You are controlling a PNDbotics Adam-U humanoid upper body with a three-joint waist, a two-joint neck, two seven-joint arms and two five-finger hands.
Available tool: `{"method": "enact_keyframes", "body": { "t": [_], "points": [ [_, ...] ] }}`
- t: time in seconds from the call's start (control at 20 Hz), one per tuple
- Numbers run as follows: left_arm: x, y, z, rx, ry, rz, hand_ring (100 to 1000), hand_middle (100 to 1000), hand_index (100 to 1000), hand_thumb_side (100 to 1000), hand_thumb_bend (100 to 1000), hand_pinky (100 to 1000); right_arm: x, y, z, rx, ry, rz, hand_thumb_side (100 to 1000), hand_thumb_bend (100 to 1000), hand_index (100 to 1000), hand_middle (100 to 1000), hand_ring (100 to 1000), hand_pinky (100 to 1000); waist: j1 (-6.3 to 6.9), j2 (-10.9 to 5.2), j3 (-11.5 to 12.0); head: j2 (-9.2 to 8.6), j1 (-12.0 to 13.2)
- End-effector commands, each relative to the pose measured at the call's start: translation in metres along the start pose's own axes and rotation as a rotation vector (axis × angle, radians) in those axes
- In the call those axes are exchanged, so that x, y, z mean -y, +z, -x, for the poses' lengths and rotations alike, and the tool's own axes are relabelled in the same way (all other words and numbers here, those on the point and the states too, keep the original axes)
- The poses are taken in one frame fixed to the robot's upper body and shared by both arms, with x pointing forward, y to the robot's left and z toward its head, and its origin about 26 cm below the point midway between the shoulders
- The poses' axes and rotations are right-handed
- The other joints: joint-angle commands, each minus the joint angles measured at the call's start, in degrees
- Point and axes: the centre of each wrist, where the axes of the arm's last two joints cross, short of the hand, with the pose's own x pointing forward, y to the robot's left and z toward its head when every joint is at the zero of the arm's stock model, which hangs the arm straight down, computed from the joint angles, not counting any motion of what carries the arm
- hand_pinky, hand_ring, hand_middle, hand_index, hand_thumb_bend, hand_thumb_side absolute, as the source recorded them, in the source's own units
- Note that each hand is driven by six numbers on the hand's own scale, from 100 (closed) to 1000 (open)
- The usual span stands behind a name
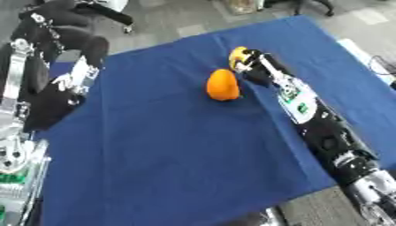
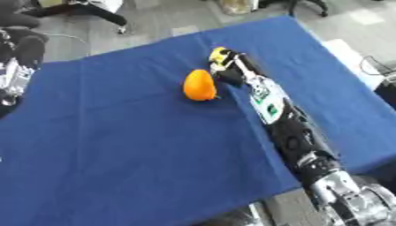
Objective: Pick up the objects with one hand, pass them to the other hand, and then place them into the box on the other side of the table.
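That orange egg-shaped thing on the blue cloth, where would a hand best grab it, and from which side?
Probably around its wide middle, coming down from above. The orange object stands with its narrower end pointing right, free on the blue cloth, so fingers and thumb could close on its near and far flanks. The right hand, just beside it, already holds something yellow.

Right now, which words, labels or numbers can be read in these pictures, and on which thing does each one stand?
None can be read.
White and green label on the right forearm, behind the right hand: too blurred to read.
Orange object and blue tablecloth: no text visible.
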Motion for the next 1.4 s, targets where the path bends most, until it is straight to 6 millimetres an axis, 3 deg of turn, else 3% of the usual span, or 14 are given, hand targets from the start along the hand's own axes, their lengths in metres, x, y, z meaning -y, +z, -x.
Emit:
{"method": "enact_keyframes", "body": {
  "t": [0.05, 0.45, 0.75, 0.95, 1.2, 1.25, 1.3, 1.4],
  "points": [
    [-0.001, -0.001, -0.006, 0.021, -0.004, 0.0, 645, 665, 865, 598, 475, 708, 0.007, -0.005, -0.013, 0.055, 0.03, -0.012, 821, 100, 939, 733, 760, 801, 0.35, 0.27, -0.1, -0.15, -0.3],
    [-0.001, 0.0, -0.005, 0.011, -0.012, 0.009, 643, 656, 865, 602, 469, 708, 0.003, -0.006, -0.028, 0.138, 0.079, -0.121, 860, 100, 953, 751, 775, 814, 0.3, 0.31, 0.0, -0.15, -0.5],
    [-0.001, 0.0, -0.005, 0.014, -0.014, 0.009, 642, 639, 861, 602, 468, 708, -0.008, -0.005, -0.024, 0.122, 0.11, -0.245, 944, 100, 958, 773, 789, 824, 0.27, 0.32, 0.1, -0.15, -0.7],
    [-0.001, 0.0, -0.005, 0.013, -0.014, 0.01, 640, 626, 857, 603, 466, 708, -0.009, -0.005, -0.021, 0.111, 0.135, -0.31, 905, 100, 954, 765, 795, 834, 0.2, 0.3, 0.1, -0.15, -0.8],
    [0.0, 0.001, -0.005, 0.008, -0.013, 0.012, 637, 617, 855, 605, 463, 707, -0.008, -0.006, -0.024, 0.122, 0.192, -0.373, 569, 100, 949, 747, 799, 846, 0.11, 0.32, 0.1, -0.15, -0.9],
    [0.0, 0.001, -0.004, 0.007, -0.013, 0.012, 635, 613, 854, 606, 461, 707, -0.007, -0.006, -0.024, 0.121, 0.204, -0.385, 283, 100, 940, 719, 791, 841, 0.11, 0.33, 0.2, -0.15, -0.9],
    [0.0, 0.001, -0.004, 0.006, -0.013, 0.012, 634, 611, 854, 607, 460, 707, -0.007, -0.006, -0.024, 0.117, 0.215, -0.396, 120, 100, 929, 692, 783, 836, 0.11, 0.34, 0.2, -0.15, -0.9],
    [0.0, 0.002, -0.004, 0.005, -0.013, 0.011, 631, 608, 854, 607, 458, 707, -0.006, -0.006, -0.024, 0.11, 0.232, -0.408, 100, 100, 913, 629, 755, 825, 0.09, 0.33, 0.2, -0.15, -0.8]
  ]
}}
